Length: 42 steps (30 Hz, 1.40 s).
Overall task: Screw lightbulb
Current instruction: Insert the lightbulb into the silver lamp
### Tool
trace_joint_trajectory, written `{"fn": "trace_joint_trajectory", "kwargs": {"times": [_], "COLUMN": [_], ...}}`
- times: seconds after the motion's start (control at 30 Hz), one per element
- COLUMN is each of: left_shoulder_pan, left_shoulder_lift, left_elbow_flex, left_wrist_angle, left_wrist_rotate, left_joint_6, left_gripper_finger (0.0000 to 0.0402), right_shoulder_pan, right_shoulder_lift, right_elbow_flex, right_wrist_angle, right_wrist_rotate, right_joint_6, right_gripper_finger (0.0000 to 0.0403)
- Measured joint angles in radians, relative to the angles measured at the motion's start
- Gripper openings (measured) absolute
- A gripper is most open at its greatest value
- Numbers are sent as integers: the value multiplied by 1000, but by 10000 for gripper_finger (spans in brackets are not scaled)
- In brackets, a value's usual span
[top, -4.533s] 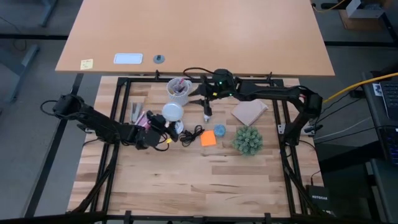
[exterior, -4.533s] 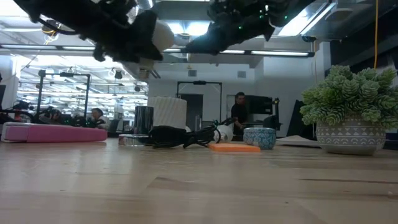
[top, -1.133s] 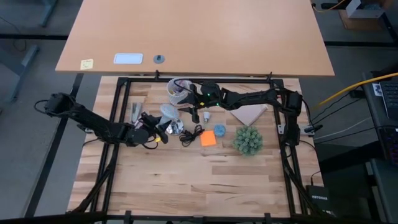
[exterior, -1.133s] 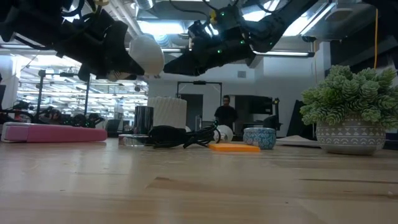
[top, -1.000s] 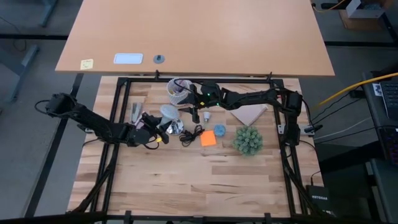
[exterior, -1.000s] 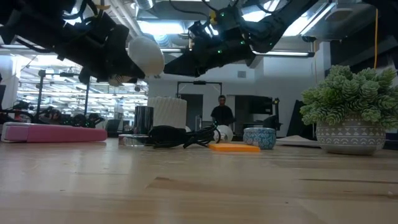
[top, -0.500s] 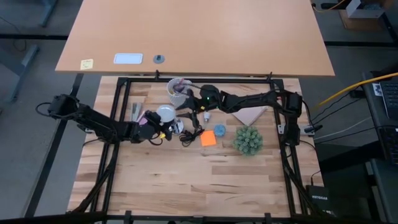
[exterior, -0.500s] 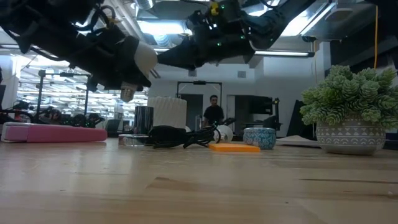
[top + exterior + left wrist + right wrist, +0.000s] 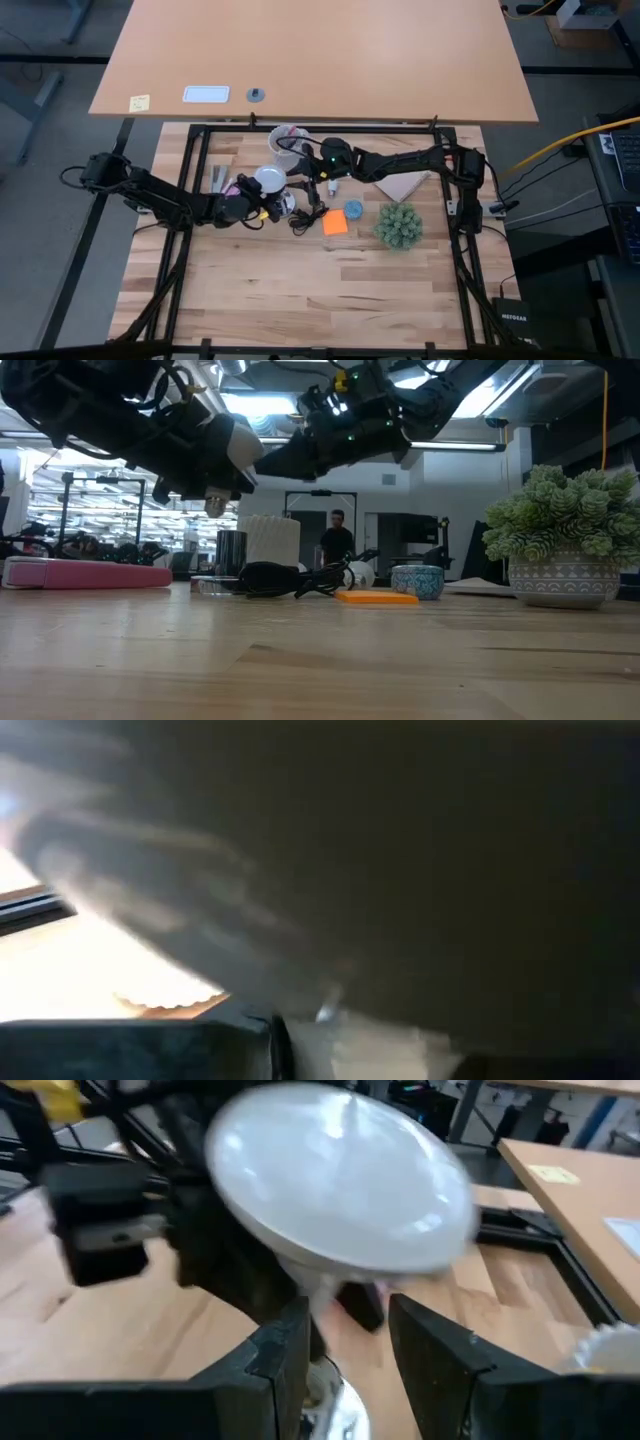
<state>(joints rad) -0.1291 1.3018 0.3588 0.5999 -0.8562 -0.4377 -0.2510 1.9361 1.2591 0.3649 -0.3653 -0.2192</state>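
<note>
The lightbulb, a white frosted dome, hangs in the air at the table's far left-centre, and my left gripper is shut on it. In the right wrist view its dome fills the upper picture. The silver socket lies on the table beside it, its black cord trailing right. My right gripper hovers open just right of the bulb, its fingers apart with nothing between them. The socket shows below them. My left gripper grips the bulb below the dome, around its tapering neck; the dark fingers hide the exact spot. It comes in roughly level from the table's left. The bulb is lifted clear and tilted, dome up, its grey base pointing down.
A pale cup of pens stands just behind the grippers. An orange sticky note, a small blue bowl, a potted plant and a tan cloth lie to the right. A pink case lies left. The near half shows bare wood.
My left gripper has lowered the bulb a little. The bulb has tipped in the hold: in the low view its grey base now shows, pointing down. My right gripper has moved down and in toward the bulb, still open.
</note>
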Motion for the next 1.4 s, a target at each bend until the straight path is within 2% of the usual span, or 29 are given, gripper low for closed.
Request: {"fn": "trace_joint_trajectory", "kwargs": {"times": [0.23,0.47,0.8,0.97,1.4], "left_shoulder_pan": [-1,0,13,21,3], "left_shoulder_lift": [1,26,227,265,250], "left_elbow_flex": [0,-2,-2,-2,-2], "left_wrist_angle": [-5,11,357,356,359], "left_wrist_rotate": [0,-24,-29,-30,-68], "left_joint_6": [0,3,159,154,208], "left_gripper_finger": [148,148,148,148,148], "right_shoulder_pan": [-60,-61,-44,-45,-43], "right_shoulder_lift": [-60,-56,-54,-53,-53], "right_elbow_flex": [1,1,1,0,0], "right_wrist_angle": [-110,-79,-57,-65,-129], "right_wrist_rotate": [3,-13,16,18,12], "right_joint_6": [2,7,3,3,3], "right_gripper_finger": [143,143,143,143,143]}}
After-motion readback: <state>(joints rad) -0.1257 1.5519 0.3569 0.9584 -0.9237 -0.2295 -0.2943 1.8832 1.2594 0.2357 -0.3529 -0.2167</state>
